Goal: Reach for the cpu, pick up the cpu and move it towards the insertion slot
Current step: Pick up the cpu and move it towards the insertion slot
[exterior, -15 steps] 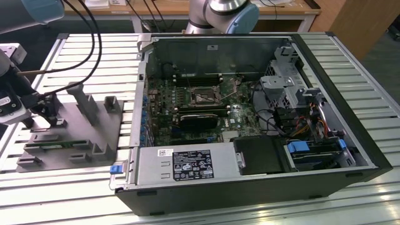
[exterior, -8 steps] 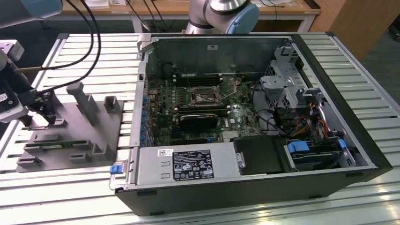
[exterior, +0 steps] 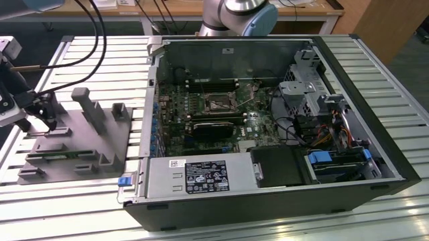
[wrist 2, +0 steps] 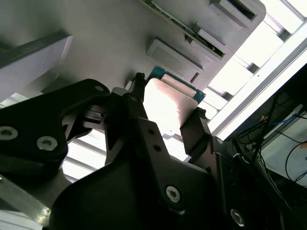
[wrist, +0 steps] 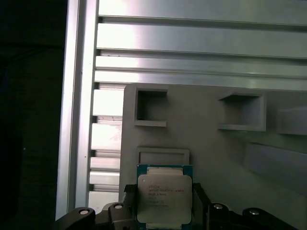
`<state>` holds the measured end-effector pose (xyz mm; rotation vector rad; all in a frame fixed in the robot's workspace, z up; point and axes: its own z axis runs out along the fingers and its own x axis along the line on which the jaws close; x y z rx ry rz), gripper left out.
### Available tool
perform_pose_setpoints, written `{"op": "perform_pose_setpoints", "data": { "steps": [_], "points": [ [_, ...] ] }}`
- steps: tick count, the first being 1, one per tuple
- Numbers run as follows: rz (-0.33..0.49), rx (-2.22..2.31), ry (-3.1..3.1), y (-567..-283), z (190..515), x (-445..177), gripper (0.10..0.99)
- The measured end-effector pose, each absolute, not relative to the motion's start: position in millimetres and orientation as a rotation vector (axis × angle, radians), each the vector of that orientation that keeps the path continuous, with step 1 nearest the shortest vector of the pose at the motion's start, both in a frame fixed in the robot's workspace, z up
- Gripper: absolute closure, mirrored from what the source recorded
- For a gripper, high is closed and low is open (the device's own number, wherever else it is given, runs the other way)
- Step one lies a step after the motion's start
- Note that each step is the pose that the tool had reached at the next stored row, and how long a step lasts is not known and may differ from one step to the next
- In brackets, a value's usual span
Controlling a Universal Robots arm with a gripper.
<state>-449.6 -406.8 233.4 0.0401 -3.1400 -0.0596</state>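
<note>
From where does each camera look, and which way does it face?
Exterior view: off the arm, looking down on the table, open case, slot and fixture; shows the arm, and the gripper at the exterior view's left.
First wrist view: on the wrist, facing down at the cpu and fixture; fingers flank the cpu.
Second wrist view: on the wrist, looking along the dark fingers to the cpu.
Both wrist views share the cpu between the fingers.

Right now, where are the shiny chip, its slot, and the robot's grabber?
cpu (wrist: 164, 199): first wrist view, on its silver metal top.
insertion slot (exterior: 218, 104): exterior view, middle of the square socket.
gripper (exterior: 49, 126): exterior view, between its fingertips.
</note>
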Motion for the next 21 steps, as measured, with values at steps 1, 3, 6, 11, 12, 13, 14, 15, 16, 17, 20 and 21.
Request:
{"op": "perform_pose_setpoints", "data": {
  "steps": [1,3,6,11,12,13,14,15,16,17,20,21],
  "points": [
    [-0.06,0.04,-3.14,-407,235,-450,0.541],
    [-0.059,0.04,-3.14,-407,239,-450,0.541],
    [-0.06,0.04,-3.141,-407,245,-450,0.541],
    [-0.06,0.04,-3.141,-407,255,-450,0.541],
    [-0.06,0.04,-3.141,-407,257,-450,0.541],
    [-0.06,0.04,-3.141,-407,259,-450,0.541],
    [-0.059,0.04,-3.142,-407,261,-450,0.541],
    [-0.06,0.04,-3.142,-407,263,-450,0.541],
    [-0.06,0.04,-3.142,-407,265,-450,0.541],
    [-0.06,0.04,-3.142,-407,267,-450,0.541],
    [-0.06,0.04,-3.143,-407,273,-450,0.541],
    [-0.06,0.04,-3.143,-407,275,-450,0.541]
  ]
}}
